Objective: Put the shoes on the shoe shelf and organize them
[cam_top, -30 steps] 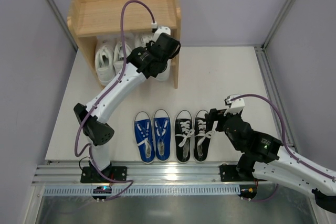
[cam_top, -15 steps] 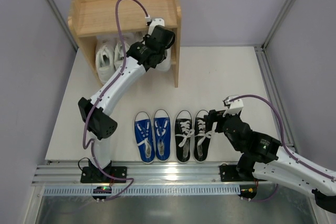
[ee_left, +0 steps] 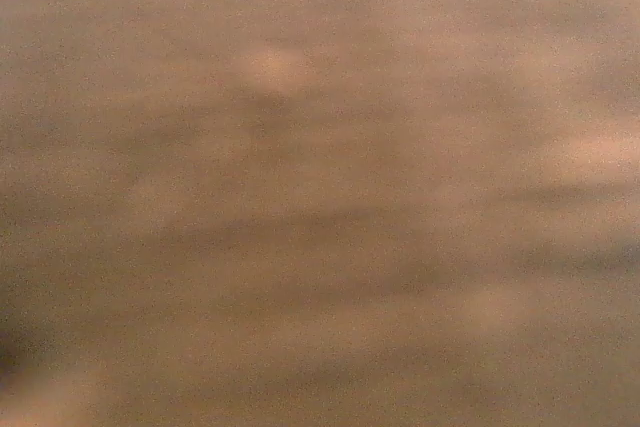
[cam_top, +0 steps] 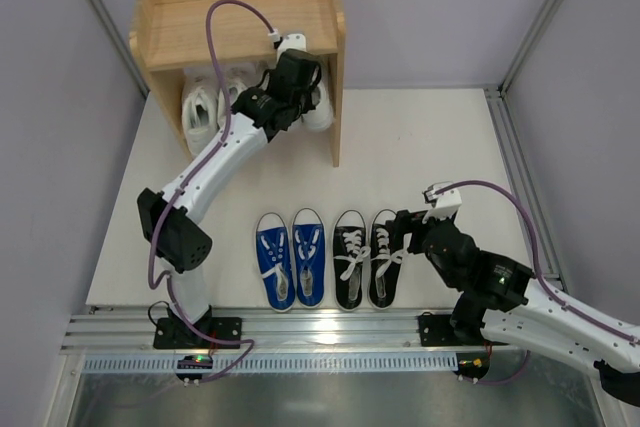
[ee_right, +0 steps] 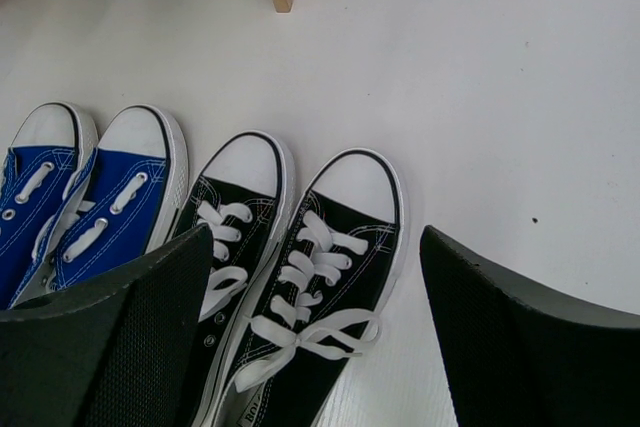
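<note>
Right gripper [ee_right: 315,237] open over black canvas sneaker [ee_right: 350,197], toe at 12. Likely light, soft upper, stiff sole: pinch midfoot sidewalls. Left gripper [cam_top: 300,77] at light wood shelf [cam_top: 240,7], state unreadable.

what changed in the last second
The left gripper pushed deeper into the shoe shelf's lower tier, and the rightmost white sneaker slid back with it. The right gripper, blue sneakers and black sneakers stayed put.
</note>
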You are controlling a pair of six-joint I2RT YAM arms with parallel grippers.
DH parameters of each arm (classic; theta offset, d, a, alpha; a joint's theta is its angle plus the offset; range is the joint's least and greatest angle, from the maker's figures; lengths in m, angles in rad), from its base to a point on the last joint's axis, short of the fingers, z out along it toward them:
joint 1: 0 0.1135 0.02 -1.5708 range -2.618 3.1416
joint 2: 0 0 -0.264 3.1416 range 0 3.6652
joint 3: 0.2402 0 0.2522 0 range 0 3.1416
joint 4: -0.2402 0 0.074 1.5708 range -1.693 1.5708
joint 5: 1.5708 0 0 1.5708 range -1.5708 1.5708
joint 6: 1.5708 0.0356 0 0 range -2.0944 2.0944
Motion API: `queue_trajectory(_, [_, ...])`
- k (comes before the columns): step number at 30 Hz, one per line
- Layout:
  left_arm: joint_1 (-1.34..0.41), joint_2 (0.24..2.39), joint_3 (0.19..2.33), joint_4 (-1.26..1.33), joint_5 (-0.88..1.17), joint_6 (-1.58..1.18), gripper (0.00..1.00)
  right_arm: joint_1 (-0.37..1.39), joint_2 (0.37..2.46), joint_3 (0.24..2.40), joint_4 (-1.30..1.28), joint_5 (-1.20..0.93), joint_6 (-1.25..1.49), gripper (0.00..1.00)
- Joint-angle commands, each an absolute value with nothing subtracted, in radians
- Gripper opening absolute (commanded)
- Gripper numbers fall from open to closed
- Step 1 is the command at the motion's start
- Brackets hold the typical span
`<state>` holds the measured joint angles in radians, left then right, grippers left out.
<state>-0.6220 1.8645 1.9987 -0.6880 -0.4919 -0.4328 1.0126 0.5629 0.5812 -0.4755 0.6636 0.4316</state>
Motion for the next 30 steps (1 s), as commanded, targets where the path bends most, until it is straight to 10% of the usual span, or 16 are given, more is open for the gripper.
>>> queue_trajectory(1, [-0.612, 1.868, 1.98, -0.635, -0.344, -0.518, 0.15, 1.014, 0.565, 0.569, -0.434, 0.66, 0.445, 0.85])
queue_trajectory(8, [-0.598, 1.85, 1.934, -0.709, -0.35, -0.525, 0.59, 1.014, 0.571, 0.555, -0.422, 0.644, 0.454, 0.85])
queue_trajectory(30, [-0.672, 1.514, 1.931, -0.632, -0.403, -0.462, 0.83, 1.014, 0.595, 0.571, -0.344, 0.647, 0.413, 0.89])
